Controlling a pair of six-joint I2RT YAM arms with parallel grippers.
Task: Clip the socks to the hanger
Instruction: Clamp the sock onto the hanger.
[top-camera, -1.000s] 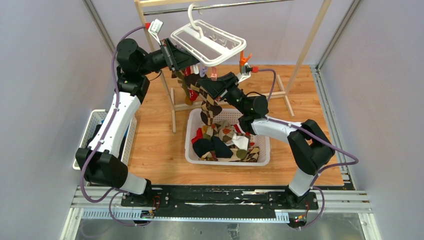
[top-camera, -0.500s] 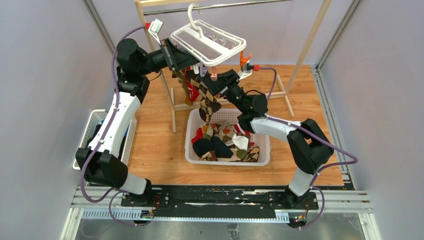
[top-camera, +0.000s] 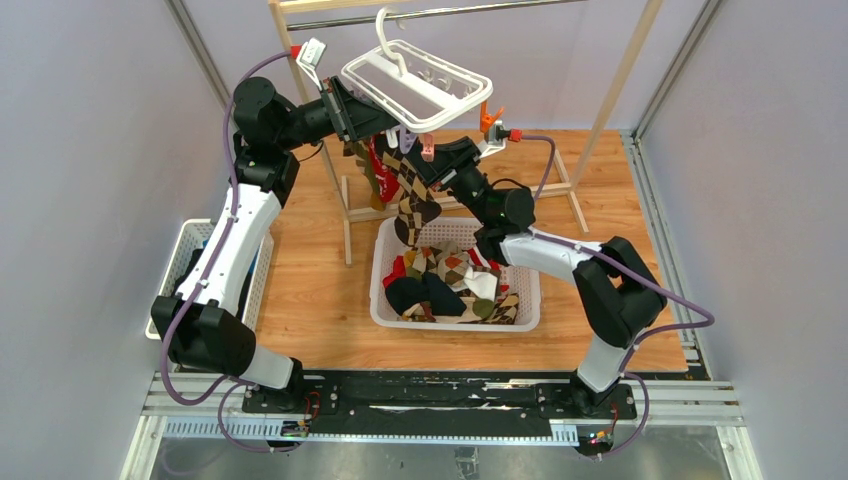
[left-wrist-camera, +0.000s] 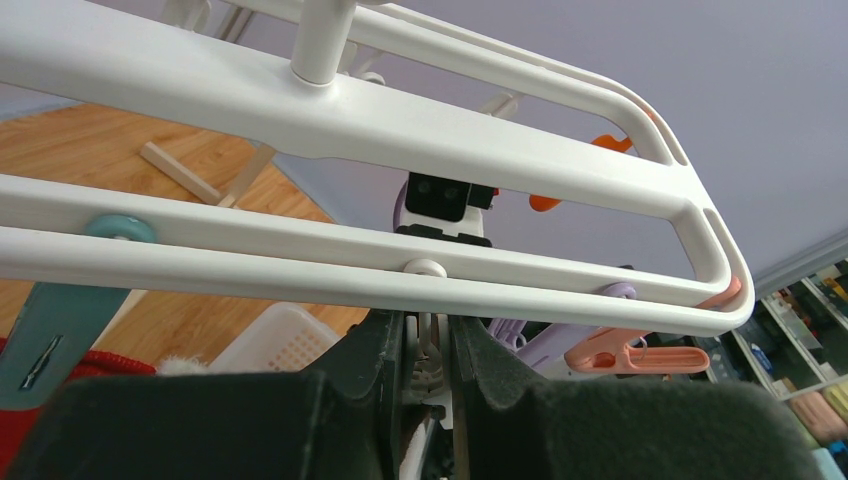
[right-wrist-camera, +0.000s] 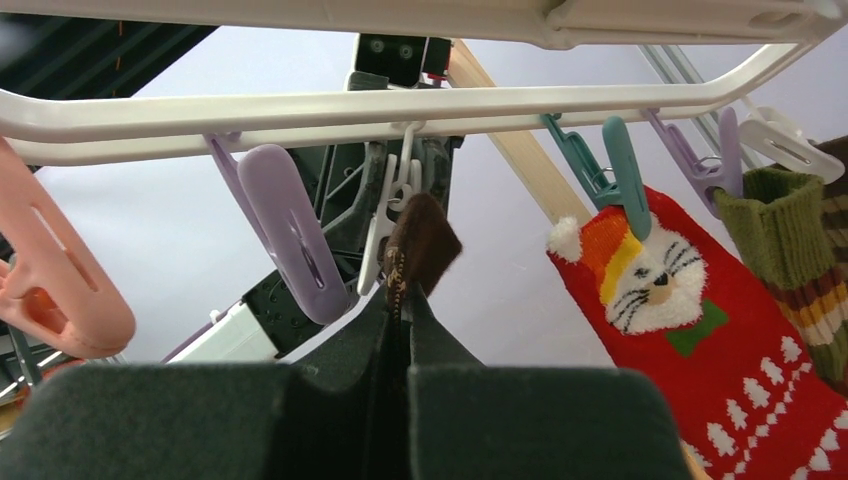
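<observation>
1. Over on the left, the left gripper (left-wrist-camera: 428, 352) is pinched tight on the white clip (right-wrist-camera: 384, 218). The clip dangles from the hanger (left-wrist-camera: 300, 105), whose rail sits directly above the fingertips. My read: it's squeezing that clip to open its mouth.
2. Left of the right gripper's tips, a pink clip (right-wrist-camera: 60, 300) and a lilac clip (right-wrist-camera: 290, 235) hang empty.
3. The right gripper (right-wrist-camera: 408, 322) is closed flat on the argyle sock (right-wrist-camera: 425, 240). The cuff pokes up past its fingertips and meets the white clip's lower end. Whether it's actually inside the clip's mouth, I can't tell. The rest of the sock trails down below the gripper.
4. Right of those fingertips, three are already up: the red sock (right-wrist-camera: 700, 340) on a teal clip (right-wrist-camera: 622, 175), beyond it the olive-striped sock (right-wrist-camera: 790, 230) on a purple clip (right-wrist-camera: 712, 150), and a brown sock farthest right.
5. So it's three hung and a fourth being offered. Plenty is left, because below the right gripper the white basket (top-camera: 450, 323) is heaped with socks (top-camera: 450, 285).
6. That basket sits on a wooden table (top-camera: 320, 290). A side basket (top-camera: 178, 250) lies well left of the left gripper. The wooden rack (top-camera: 620, 90) holding the hanger rises behind both grippers, and plain lilac walls (top-camera: 90, 120) close in the sides.
</observation>
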